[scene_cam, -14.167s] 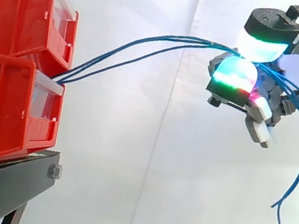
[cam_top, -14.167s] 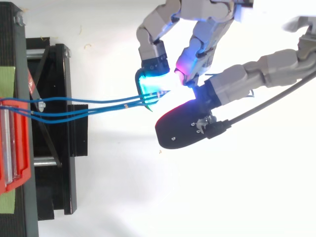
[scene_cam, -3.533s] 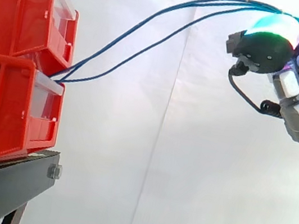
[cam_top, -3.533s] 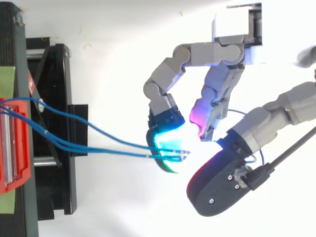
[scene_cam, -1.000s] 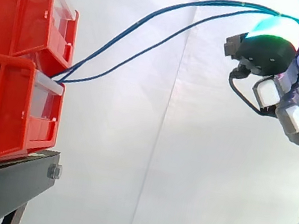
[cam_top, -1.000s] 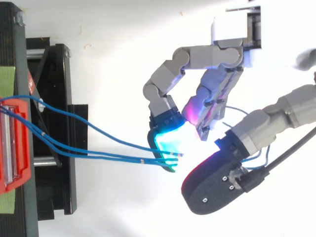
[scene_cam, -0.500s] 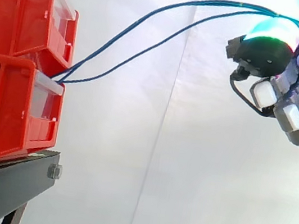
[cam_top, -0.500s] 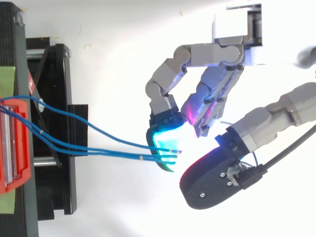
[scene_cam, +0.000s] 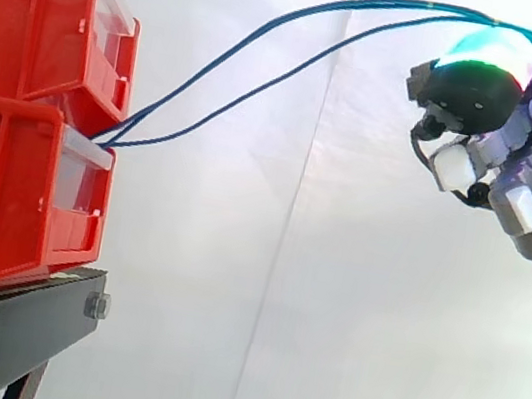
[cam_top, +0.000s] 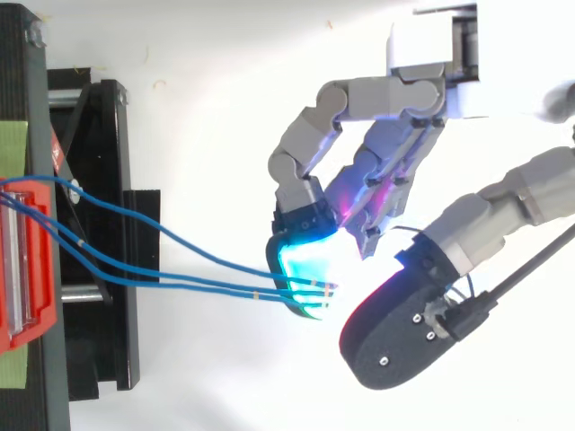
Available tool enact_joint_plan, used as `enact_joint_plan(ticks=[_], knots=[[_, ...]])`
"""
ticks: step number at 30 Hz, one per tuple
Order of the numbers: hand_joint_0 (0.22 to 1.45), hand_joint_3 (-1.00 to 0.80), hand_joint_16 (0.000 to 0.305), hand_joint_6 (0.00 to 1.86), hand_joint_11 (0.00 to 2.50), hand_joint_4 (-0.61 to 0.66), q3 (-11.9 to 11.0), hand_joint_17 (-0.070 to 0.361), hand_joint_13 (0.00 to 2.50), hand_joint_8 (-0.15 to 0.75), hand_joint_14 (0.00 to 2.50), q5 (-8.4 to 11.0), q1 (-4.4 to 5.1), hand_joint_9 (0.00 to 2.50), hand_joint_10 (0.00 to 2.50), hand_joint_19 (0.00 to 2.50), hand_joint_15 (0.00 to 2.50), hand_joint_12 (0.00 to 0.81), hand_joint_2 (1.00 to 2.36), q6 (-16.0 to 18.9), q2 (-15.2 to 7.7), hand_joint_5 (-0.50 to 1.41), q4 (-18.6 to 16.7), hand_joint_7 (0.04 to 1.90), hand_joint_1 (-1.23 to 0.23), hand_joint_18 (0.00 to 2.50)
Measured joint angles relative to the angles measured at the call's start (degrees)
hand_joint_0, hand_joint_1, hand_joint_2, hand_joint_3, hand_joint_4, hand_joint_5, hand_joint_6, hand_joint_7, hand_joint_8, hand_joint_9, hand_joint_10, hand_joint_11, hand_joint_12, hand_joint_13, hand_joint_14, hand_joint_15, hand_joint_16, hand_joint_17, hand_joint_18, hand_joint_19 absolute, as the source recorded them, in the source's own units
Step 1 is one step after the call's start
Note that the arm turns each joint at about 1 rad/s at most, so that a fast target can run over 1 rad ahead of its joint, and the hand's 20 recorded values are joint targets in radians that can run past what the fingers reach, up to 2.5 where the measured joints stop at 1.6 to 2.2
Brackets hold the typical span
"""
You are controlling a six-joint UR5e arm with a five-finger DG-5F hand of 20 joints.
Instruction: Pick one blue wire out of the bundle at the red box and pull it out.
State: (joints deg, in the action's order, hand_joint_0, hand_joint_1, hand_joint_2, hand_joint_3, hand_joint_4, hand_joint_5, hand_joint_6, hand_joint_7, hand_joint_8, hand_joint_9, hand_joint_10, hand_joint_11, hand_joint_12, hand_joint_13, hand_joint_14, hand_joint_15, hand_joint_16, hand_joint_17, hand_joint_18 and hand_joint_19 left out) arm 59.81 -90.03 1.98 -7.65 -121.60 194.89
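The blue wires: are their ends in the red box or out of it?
In: the blue wires run from the front of the red box up to the hand, which pinches them; none hangs loose there.

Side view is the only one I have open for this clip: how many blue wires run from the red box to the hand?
Observer: From above I count three blue wires reaching the hand.
Operator: Are they bunched all the way?
Observer: No. They fan apart at the red box and lie close together where they cross the cyan fingertip.
Operator: Do the other fingers touch them?
Observer: The magenta-lit fingers sit curled beside that fingertip, off the three strands.
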Motion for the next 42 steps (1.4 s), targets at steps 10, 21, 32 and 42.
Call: enact_joint_plan(ticks=[10,21,32,42], knots=[[0.66,-0.5,0.046,0.96,0.15,-0.11,0.0,0.104,0.86,0.141,0.01,-0.28,-0.01,0.77,0.0,0.37,0.24,0.37,1.0,0.0,0.0,-0.24,0.6,0.91,-0.93,0.88],[0.53,-0.48,0.055,0.89,0.22,0.0,0.0,0.123,0.88,0.227,0.01,-0.4,0.01,1.01,0.01,0.47,0.29,0.417,1.0,0.0,0.0,-0.16,0.6,1.09,-0.61,0.85],[0.73,-0.29,0.053,0.97,0.43,0.1,0.0,0.12,0.86,0.296,0.01,-0.41,0.04,0.82,0.01,0.4,0.29,0.429,1.01,0.0,0.0,-0.24,0.7,0.91,-0.85,0.88],[0.53,-0.5,0.059,0.94,0.43,0.13,0.0,0.132,0.88,0.33,0.01,-0.41,0.04,0.9,0.01,0.46,0.32,0.453,1.0,0.0,0.0,-0.22,0.7,0.88,-0.63,0.88]])
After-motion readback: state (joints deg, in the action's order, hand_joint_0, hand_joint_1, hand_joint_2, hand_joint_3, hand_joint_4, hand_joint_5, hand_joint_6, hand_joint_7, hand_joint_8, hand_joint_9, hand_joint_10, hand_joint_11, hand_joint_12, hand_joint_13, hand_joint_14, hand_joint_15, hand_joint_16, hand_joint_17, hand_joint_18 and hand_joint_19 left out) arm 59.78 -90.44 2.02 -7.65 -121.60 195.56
